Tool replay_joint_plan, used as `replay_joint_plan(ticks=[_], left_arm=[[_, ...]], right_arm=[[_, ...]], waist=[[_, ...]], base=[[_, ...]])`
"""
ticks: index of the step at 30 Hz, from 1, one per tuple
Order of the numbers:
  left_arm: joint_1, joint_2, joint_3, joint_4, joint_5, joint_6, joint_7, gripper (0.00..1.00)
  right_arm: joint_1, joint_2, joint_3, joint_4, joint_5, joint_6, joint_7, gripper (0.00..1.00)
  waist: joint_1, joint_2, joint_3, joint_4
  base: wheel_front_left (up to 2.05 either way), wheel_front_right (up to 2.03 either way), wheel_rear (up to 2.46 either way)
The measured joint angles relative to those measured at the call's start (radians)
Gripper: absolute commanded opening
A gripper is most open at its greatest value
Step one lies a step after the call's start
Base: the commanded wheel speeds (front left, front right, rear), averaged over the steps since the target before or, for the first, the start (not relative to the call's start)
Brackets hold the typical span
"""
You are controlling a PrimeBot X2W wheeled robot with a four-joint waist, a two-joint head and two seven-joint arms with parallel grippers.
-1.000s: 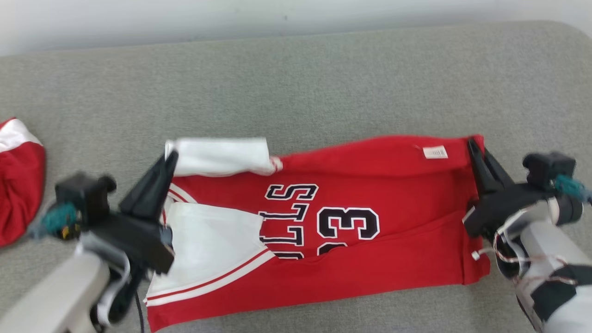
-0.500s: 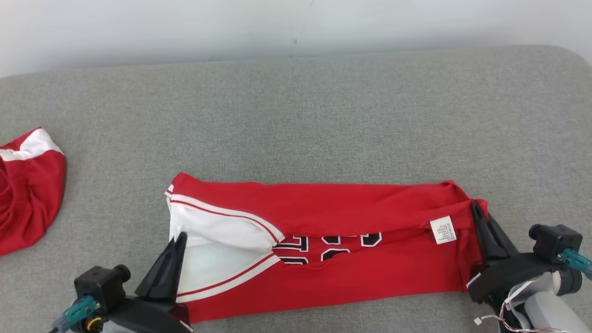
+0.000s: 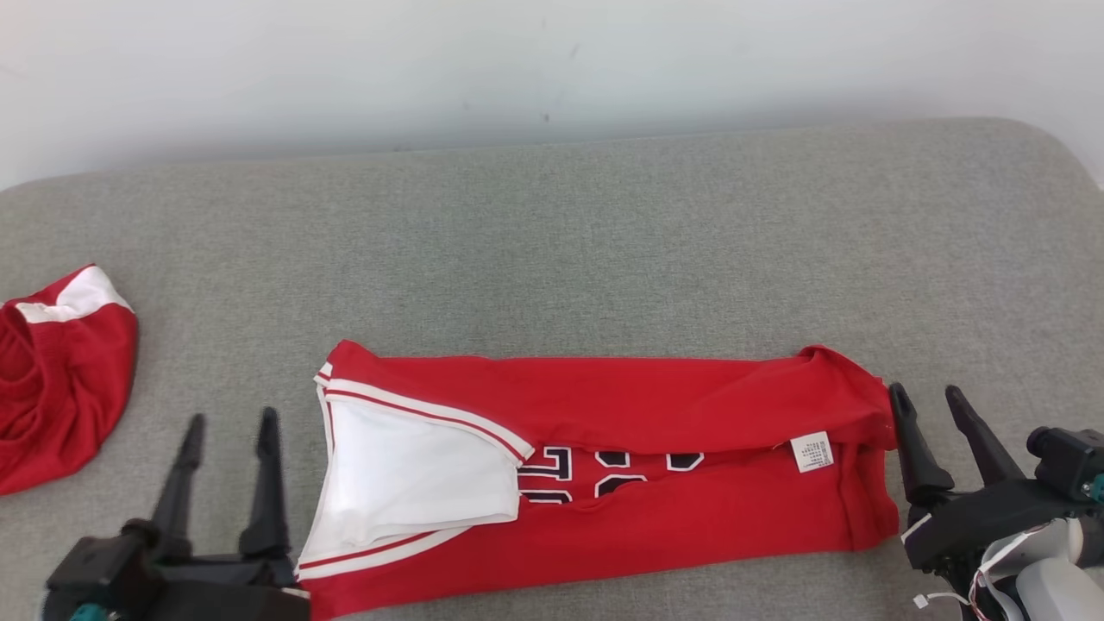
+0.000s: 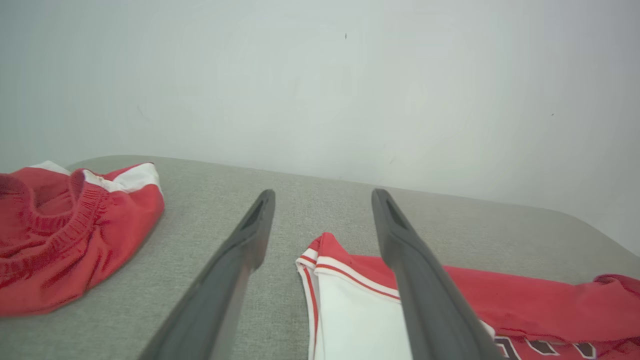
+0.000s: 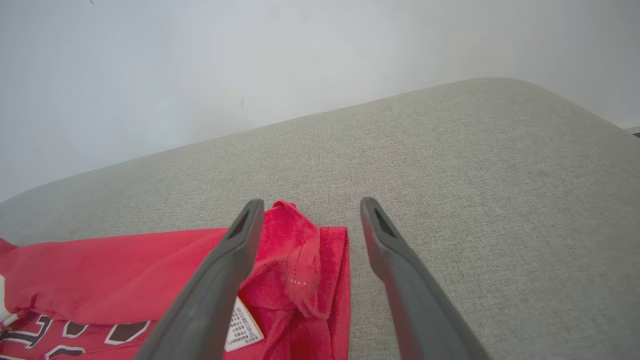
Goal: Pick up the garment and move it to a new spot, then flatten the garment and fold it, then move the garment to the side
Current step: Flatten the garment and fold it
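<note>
- Left fingers (image 3: 264, 483) spread wide, gripping nothing, just beside the white-trimmed end of the jersey (image 3: 655, 397).
- Right fingers (image 3: 914, 448) spread wide too, empty, at the jersey's other end near its label (image 3: 812, 453).
- Jersey lies folded lengthwise, a long strip on the cushion (image 3: 604, 241), numbers peeking out below the fold.
- Another red garment (image 3: 60, 388) sits well off to the left.

Grey woven upholstered surface (image 3: 604, 241) with rounded corners, against a plain off-white wall (image 3: 517, 60)
</note>
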Motion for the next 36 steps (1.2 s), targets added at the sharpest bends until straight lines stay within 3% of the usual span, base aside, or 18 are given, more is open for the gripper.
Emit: replay_joint_plan(ticks=[5, 10, 23, 24, 25, 26, 32, 36], left_arm=[[0.043, -0.085, 0.137, -0.039, 0.149, -0.033, 0.0, 1.0], [0.081, -0.149, 0.215, -0.027, 0.251, -0.077, 0.0, 1.0], [0.1, -0.208, 0.283, 0.072, 0.339, -0.129, 0.0, 1.0], [0.1, -0.209, 0.284, 0.075, 0.343, -0.129, 0.0, 1.0], [0.1, -0.21, 0.284, 0.077, 0.345, -0.129, 0.0, 1.0], [0.099, -0.211, 0.285, 0.079, 0.346, -0.13, 0.0, 1.0], [0.099, -0.216, 0.286, 0.085, 0.356, -0.134, 0.0, 1.0], [0.1, -0.218, 0.283, 0.086, 0.363, -0.135, 0.0, 1.0]], right_arm=[[-0.007, 0.029, -0.053, 0.053, -0.002, 0.0, 0.054, 1.0], [-0.04, 0.063, -0.08, 0.148, -0.009, 0.0, 0.096, 1.0], [-0.128, 0.118, -0.06, 0.419, -0.016, 0.0, 0.117, 1.0], [-0.133, 0.123, -0.053, 0.429, -0.006, 0.0, 0.12, 0.48], [-0.138, 0.127, -0.046, 0.438, 0.004, 0.0, 0.121, 0.19], [-0.142, 0.13, -0.039, 0.444, 0.011, 0.0, 0.121, 0.0], [-0.162, 0.118, -0.006, 0.477, 0.041, 0.0, 0.097, 0.0], [-0.175, 0.039, -0.008, 0.494, 0.053, 0.0, 0.08, 0.0]], waist=[[0.0001, 0.0, -0.007, 0.011], [0.0, 0.0001, -0.015, 0.022], [0.0, 0.0001, -0.032, 0.053], [0.0001, 0.0001, -0.033, 0.054], [0.0, 0.0, -0.033, 0.055], [0.0, 0.0, -0.034, 0.055], [0.0, 0.0001, -0.046, 0.053], [0.0001, 0.0, -0.062, 0.049]], base=[[0.0, 0.0, 0.0], [0.0, 0.0, 0.0], [0.0, 0.0, 0.0], [0.0, 0.0, 0.0], [0.0, 0.0, 0.0], [0.0, 0.0, 0.0], [0.0, 0.0, 0.0], [0.0, 0.0, 0.0]])
